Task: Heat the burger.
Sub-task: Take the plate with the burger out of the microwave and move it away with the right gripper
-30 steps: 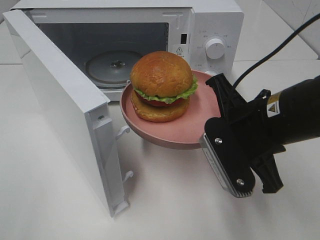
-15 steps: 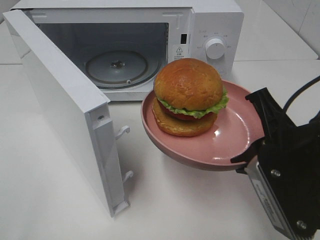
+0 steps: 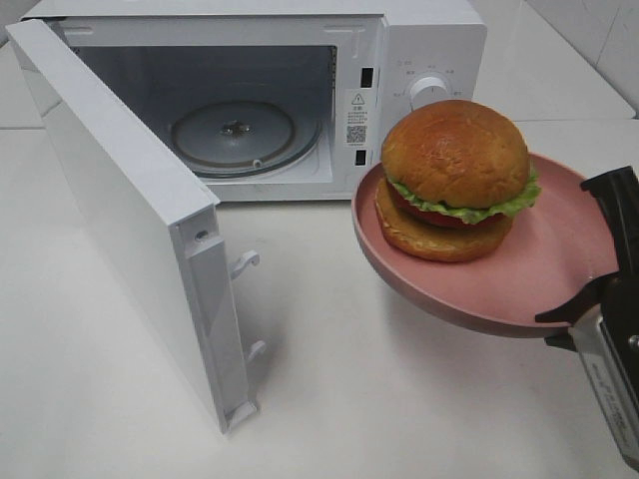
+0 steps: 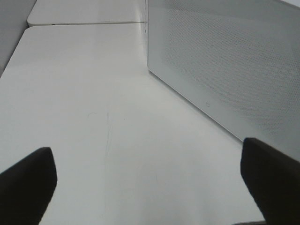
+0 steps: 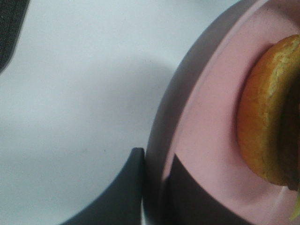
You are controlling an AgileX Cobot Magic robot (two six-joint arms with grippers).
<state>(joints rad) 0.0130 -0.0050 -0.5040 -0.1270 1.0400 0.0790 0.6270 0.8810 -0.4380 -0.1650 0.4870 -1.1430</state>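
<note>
Fingers of the right gripper (image 5: 152,187) are pinched on the rim of the pink plate (image 3: 559,269), one above and one below, and the plate is carried tilted. The burger (image 3: 456,180) sits on it, in front of the microwave (image 3: 250,100), right of the open cavity. Door (image 3: 120,230) is swung wide. Left gripper (image 4: 150,187) fingers stand wide, empty, beside the door.

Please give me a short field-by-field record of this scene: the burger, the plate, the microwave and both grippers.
burger: glossy golden-brown burger with green lettuce frill, sitting on the plate
plate: round pink plate, held above the white table, tilted, in front of the microwave's control side
microwave: white microwave, door wide open, glass turntable bare
right gripper: clamped on the plate's rim
left gripper: open, holding nothing, beside the door
</note>
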